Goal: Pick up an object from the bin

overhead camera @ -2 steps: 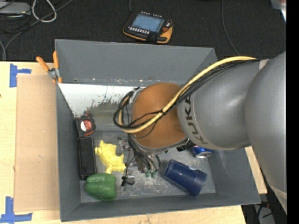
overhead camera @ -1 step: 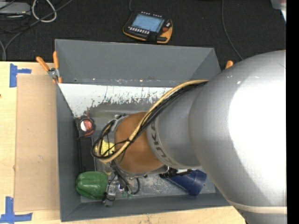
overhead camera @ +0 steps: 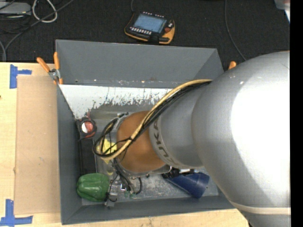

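You are looking at the jaws sitting low at about 7 o'clock on the floor of the grey bin (overhead camera: 137,65). They are showing as a dark cluster of metal and wire, and you cannot tell whether they are apart or together. Nothing is showing between them. The nearest thing is a glossy green, pepper-shaped lump (overhead camera: 92,186), lying at their 9 o'clock, just beside them and close to the bin's left wall; whether the two are touching is not clear. At their 12 o'clock the orange wrist cover (overhead camera: 135,148) is rising, with yellow and black cables (overhead camera: 156,110) looping around it. A yellow thing (overhead camera: 106,148) is peeking out from under those cables at 11 o'clock. Further out the same way, a small round red-and-white thing (overhead camera: 87,126) is resting against the left wall, and a long black thing (overhead camera: 85,157) is running along that wall below it. At the jaws' 3 o'clock, well apart, a dark blue thing (overhead camera: 191,183) is lying partly under the silver arm (overhead camera: 236,136), which is reaching in from 3 o'clock.
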### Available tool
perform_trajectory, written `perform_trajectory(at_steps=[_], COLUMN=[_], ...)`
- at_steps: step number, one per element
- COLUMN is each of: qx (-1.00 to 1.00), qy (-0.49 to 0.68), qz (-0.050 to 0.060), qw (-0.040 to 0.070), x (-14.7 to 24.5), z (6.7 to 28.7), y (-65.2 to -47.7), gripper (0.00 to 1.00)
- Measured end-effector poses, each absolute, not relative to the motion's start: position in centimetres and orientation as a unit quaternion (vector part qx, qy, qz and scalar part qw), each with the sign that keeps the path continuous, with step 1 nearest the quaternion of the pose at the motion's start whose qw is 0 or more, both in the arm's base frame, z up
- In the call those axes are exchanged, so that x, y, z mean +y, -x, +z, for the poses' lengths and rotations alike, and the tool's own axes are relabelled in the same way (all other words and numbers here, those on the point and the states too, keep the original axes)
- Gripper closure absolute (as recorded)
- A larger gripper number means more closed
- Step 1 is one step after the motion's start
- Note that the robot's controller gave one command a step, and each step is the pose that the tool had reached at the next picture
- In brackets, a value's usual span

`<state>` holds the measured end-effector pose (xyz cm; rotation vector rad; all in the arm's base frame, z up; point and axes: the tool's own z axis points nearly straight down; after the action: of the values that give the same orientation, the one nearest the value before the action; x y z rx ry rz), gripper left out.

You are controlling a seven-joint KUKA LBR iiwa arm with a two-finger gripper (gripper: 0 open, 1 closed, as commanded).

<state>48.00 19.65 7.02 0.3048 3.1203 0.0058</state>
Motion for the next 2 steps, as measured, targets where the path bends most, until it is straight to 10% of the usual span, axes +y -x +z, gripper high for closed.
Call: perform_trajectory(at_steps=[2], qx=[0.997], qy=[-0.081], qz=[-0.005], qw=[0.004], x=[23.8], z=[7.06], y=[-47.58], gripper=[0.0])
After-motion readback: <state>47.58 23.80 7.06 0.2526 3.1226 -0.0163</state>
